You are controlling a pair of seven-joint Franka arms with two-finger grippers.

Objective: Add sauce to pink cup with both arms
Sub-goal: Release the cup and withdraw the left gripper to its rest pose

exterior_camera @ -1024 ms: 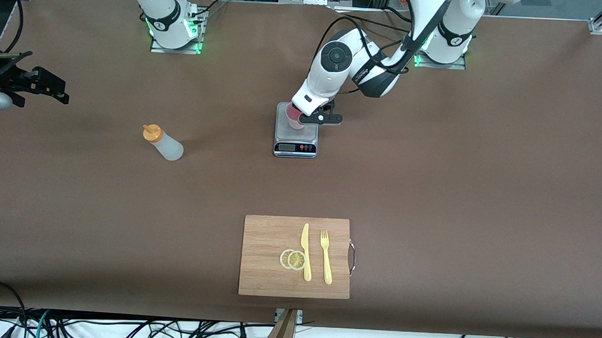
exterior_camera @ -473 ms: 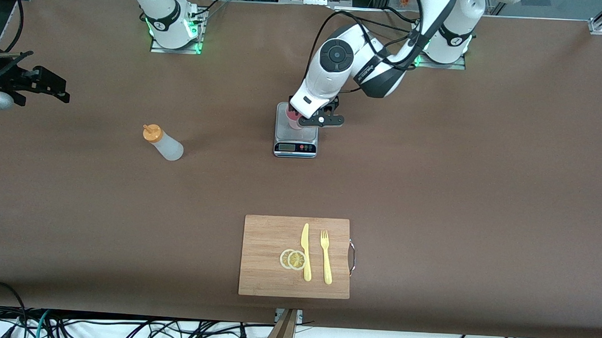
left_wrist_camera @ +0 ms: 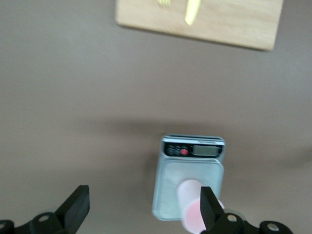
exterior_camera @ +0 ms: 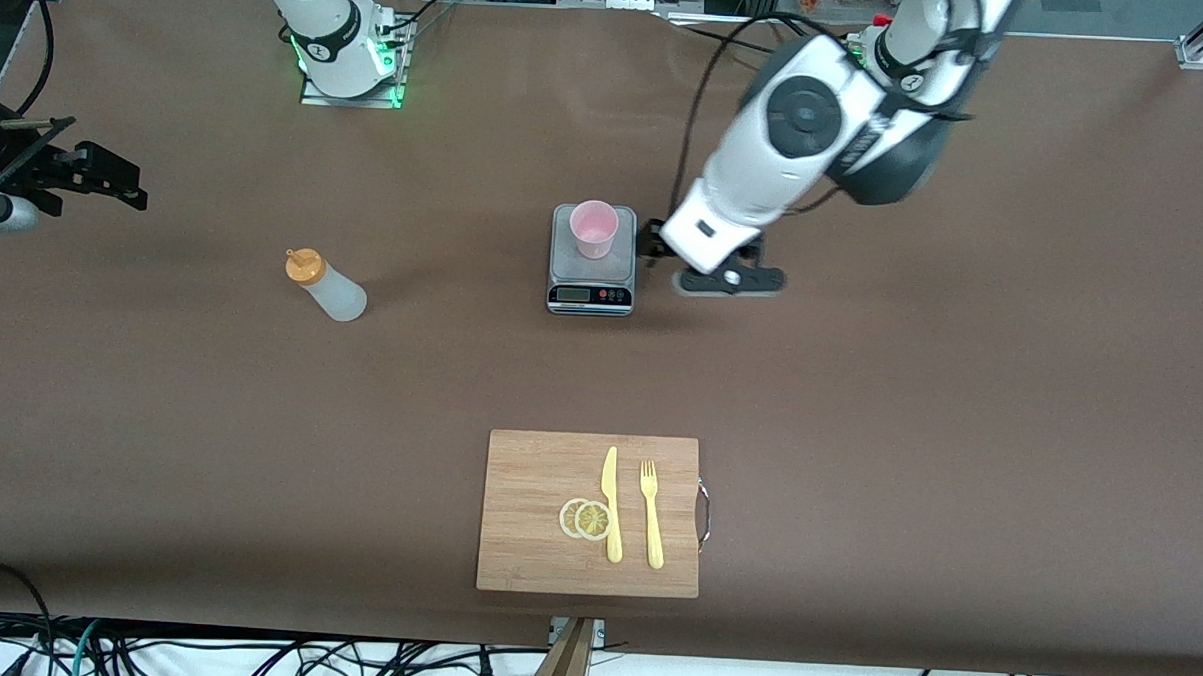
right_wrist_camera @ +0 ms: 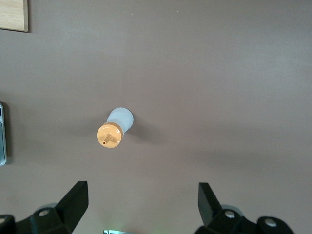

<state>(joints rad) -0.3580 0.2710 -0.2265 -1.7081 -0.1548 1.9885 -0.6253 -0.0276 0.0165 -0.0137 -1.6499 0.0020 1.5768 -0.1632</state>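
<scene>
While front view shows pink cup [exterior_camera: 593, 228] on scale [exterior_camera: 591, 268], sauce [exterior_camera: 325, 285] stands untouched toward right arm's end of tabletop [exterior_camera: 910, 389]. Left wrist view: left gripper [left_wrist_camera: 141, 210] beside scale, fingers wide, empty. Right wrist view: right gripper [right_wrist_camera: 141, 207] over sauce, fingers wide, empty. I judge next: left arm moves off.

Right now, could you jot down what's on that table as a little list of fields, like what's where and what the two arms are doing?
pink cup: upright on the scale, free of both arms
scale: mid-table
sauce: standing toward the right arm's end, untouched
left gripper: jaws open, over bare table beside the scale
right gripper: jaws open, above the sauce
cutting board: nearer the front camera than the scale; holds knife, fork, lemon slices
</scene>
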